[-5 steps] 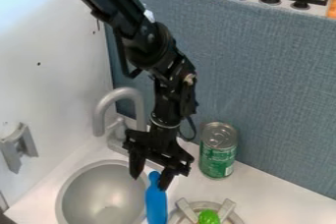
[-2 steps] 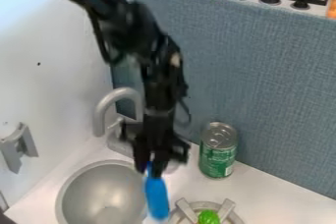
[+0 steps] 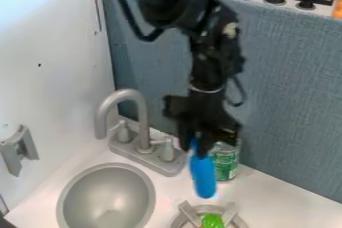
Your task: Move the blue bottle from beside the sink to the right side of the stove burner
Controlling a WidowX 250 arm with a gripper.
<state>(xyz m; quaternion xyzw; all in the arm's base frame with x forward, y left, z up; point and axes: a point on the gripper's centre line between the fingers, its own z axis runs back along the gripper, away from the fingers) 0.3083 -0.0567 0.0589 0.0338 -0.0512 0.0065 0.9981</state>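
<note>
Green can [image 3: 226,164] behind blue object [image 3: 202,176], grey faucet [image 3: 139,109] near sink [image 3: 152,192]

Bright, soft light pales the white wall [image 3: 50,42] toward ten o'clock; the sink bowl [image 3: 105,192] at seven carries a dull sheen, faintly shadowed inside.

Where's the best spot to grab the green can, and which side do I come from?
I'd grab the green can around its middle, from the picture's lower right. It stands upright with round sides, good for wrapping a hand around. The blue-grey wall is close behind, and the gripper, holding a blue thing, covers its upper left.
</note>
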